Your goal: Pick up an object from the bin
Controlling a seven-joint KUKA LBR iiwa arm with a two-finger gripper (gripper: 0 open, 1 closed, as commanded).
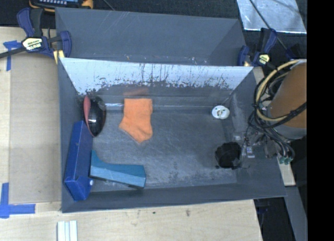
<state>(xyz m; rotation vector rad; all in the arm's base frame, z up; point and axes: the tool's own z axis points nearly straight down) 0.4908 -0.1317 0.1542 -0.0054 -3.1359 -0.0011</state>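
My gripper (pixel 230 155) hangs low at the right side of the bin, its fingers just above the floor near the right wall. A black rounded object shows right at its fingers on the bare grey floor. The next nearest loose thing is a small white round piece (pixel 220 111), lying up against the back right corner, a short way beyond the gripper. A crumpled orange cloth (pixel 137 118) lies at the back middle, well to the gripper's left.
Along the left wall lie a glossy black oval thing with a red edge (pixel 94 115), a long dark blue box (pixel 77 161) and a teal block (pixel 117 175) at the front left. The arm with its cables enters over the right rim.
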